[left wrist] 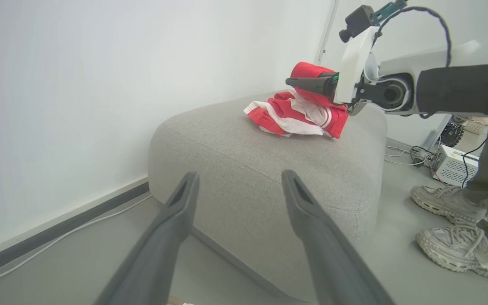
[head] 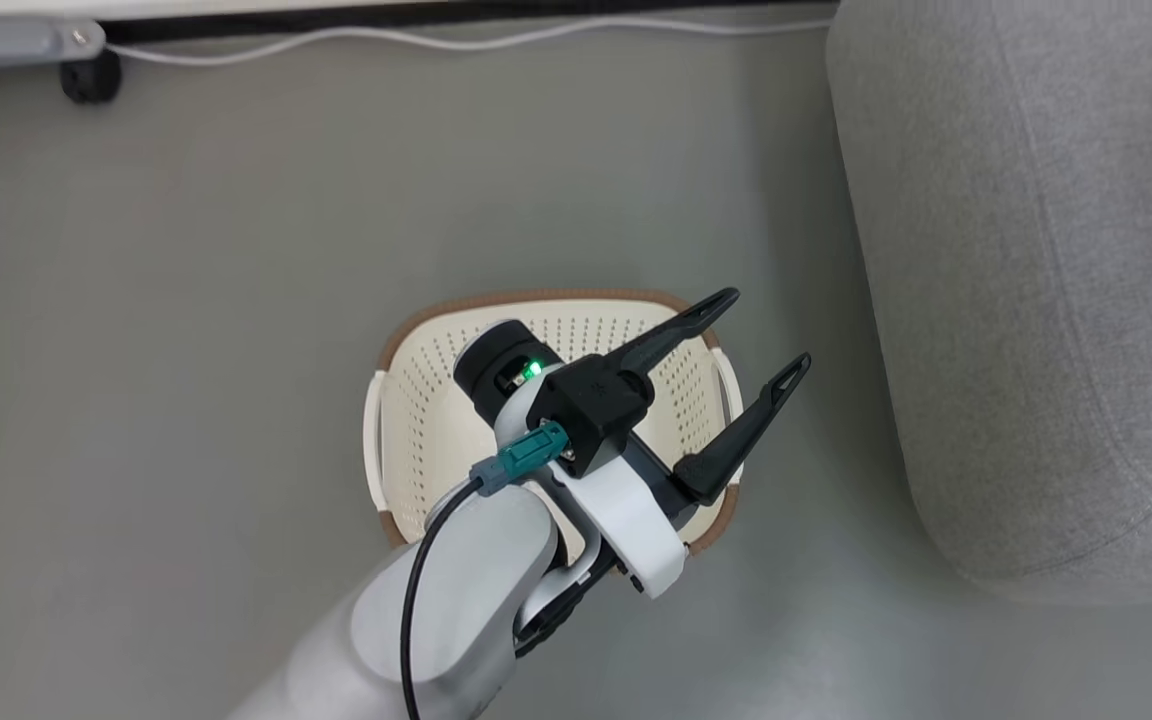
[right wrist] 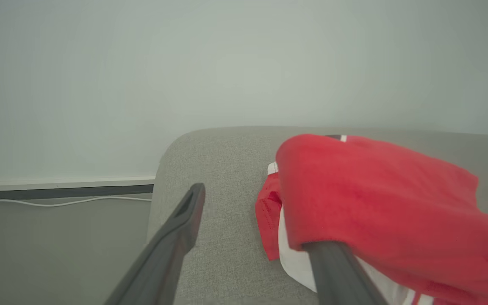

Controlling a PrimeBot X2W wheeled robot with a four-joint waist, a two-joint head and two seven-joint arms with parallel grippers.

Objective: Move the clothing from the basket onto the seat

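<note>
Grey seat (left wrist: 248,169) beneath red, white-striped clothing (left wrist: 295,115)

Head camera down over basket (head: 414,420); both wrist cameras sideways at shared seat (left wrist: 235,152)

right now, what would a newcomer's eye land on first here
The bright red clothing heaped on the grey seat grabs the eye, with the right pincer open and red fabric draped over one finger. The open left pincer hovers above the cream basket on the floor.
</note>
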